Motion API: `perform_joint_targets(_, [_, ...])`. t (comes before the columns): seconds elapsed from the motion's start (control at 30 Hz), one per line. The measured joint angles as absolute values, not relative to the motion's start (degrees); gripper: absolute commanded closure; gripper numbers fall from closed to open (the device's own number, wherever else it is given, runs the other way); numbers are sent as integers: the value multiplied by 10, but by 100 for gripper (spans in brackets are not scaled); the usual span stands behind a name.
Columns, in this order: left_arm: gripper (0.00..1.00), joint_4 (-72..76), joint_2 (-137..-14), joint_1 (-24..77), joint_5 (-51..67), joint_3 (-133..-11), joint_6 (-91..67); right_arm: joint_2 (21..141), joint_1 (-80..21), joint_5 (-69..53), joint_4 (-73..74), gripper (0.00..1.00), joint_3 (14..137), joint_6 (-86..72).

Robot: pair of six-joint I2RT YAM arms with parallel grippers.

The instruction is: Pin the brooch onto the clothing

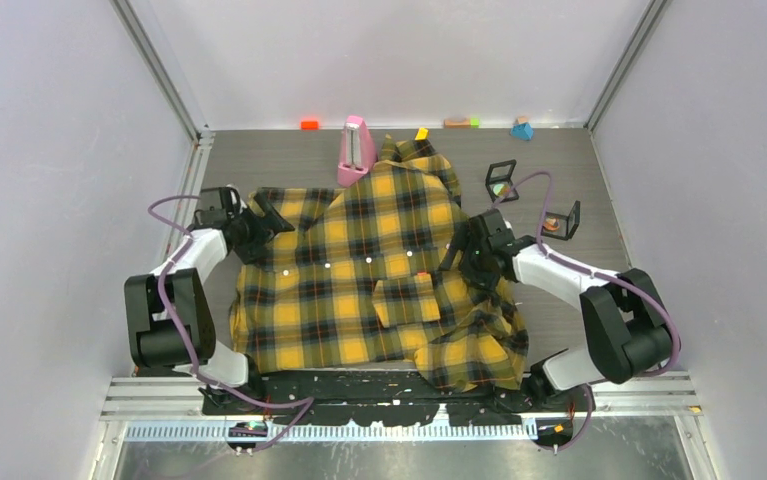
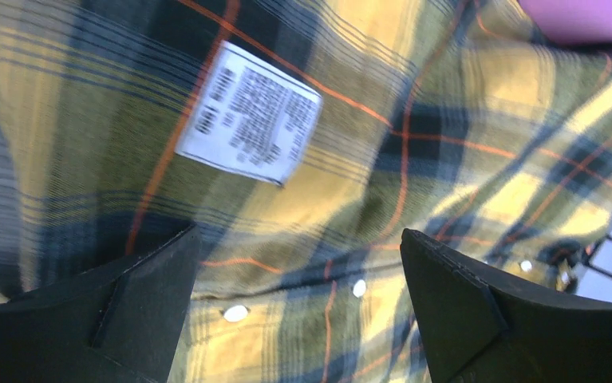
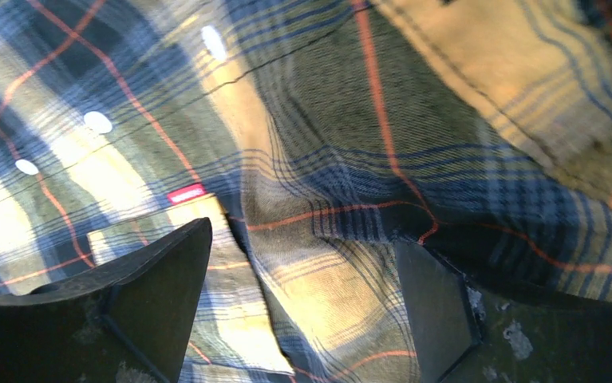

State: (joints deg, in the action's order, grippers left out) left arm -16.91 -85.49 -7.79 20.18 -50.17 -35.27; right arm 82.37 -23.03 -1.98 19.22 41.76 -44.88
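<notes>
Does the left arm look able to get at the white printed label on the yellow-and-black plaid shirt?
Probably yes: the white label lies uncovered just ahead of the open left gripper.

1 overhead, 2 wrist cams near shirt point(image 1: 379, 260)

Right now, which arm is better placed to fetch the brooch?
Right. The brooch seems to lie by a black frame right of the clothing, beside the right arm; the open left hand is at the opposite edge.
</notes>
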Motion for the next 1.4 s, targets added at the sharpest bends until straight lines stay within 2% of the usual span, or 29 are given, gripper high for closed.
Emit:
perform_joint_targets(0.27, [0,-108,-910,-124,142,-485,-386,840,-310,-5,107,10,408,-495])
perform_joint_targets(0.4, [0,-83,-928,-145,139,-493,-399,834,-339,-4,97,4,402,-515])
perform_joint_targets(0.43, [0,-77,-937,-150,138,-502,-401,828,-342,-3,107,1,402,-516])
perform_joint_targets(0.57, [0,-71,-967,-158,130,-534,-401,790,-339,19,195,0,427,-497])
perform_joint_targets(0.7, [0,-86,-987,-159,112,-568,-395,751,-286,30,259,0,502,-449])
perform_joint_targets(0.77, [0,-98,-987,-159,103,-581,-389,738,-232,28,269,4,541,-421])
perform_joint_targets(0.87, [0,-123,-976,-152,90,-601,-373,744,-159,13,275,14,581,-387])
perform_joint_targets(0.97, [0,-153,-946,-137,84,-623,-356,787,-105,-2,283,21,616,-351])
perform_joint_targets(1.17, [0,-211,-877,-48,86,-669,-311,937,-77,-46,271,32,691,-299])
perform_joint_targets(1.4, [0,-240,-851,131,106,-672,-285,1066,-75,-94,260,35,789,-262])
